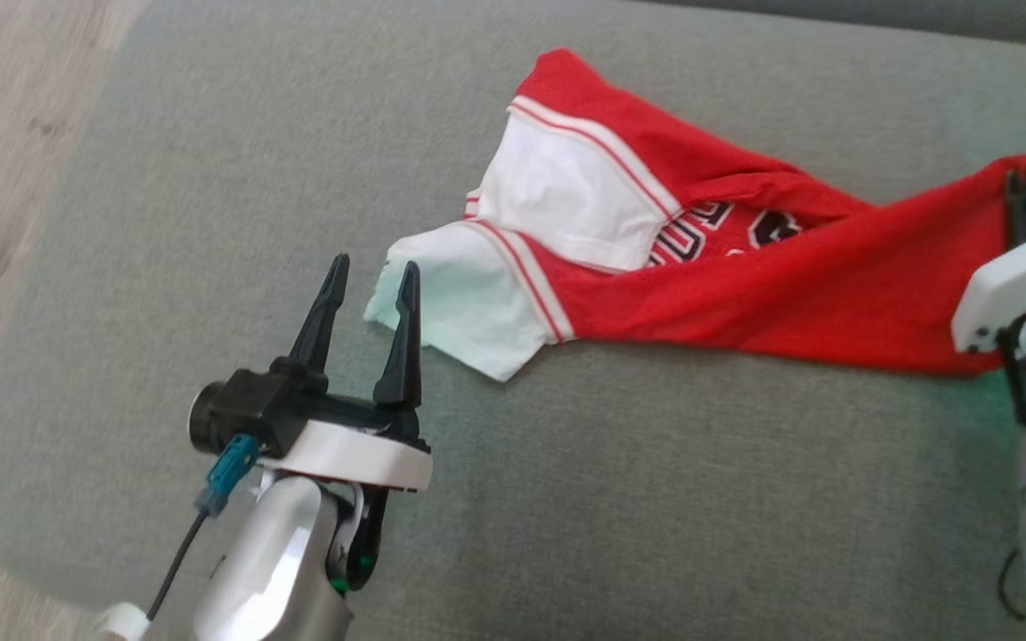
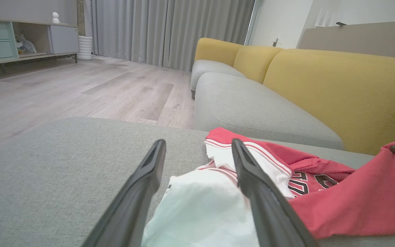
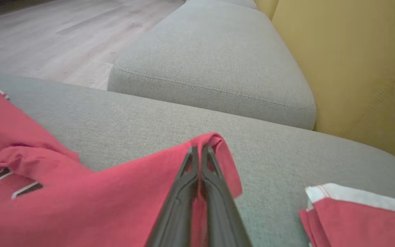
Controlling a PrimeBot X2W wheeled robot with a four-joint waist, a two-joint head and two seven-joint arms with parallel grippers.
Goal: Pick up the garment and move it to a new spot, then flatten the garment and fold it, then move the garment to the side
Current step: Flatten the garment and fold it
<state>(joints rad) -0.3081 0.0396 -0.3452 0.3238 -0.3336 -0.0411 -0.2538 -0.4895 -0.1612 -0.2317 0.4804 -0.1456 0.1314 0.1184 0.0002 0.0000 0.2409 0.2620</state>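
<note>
Red and white shirt [image 1: 745, 285] lies crumpled on grey sofa seat [image 1: 166, 267], long way across. At far end, right pincer [image 1: 1023, 182] squeezed tight on red edge of shirt, cloth lifted a bit there. At near end, left pincer [image 1: 375, 264] wide open, holding nothing, low over seat. White sleeve [image 1: 468, 312] sits just by its tips, partly between both fingers. Cannot tell if fingers touch sleeve. Yellow sofa back [image 2: 338, 89] behind.
</note>
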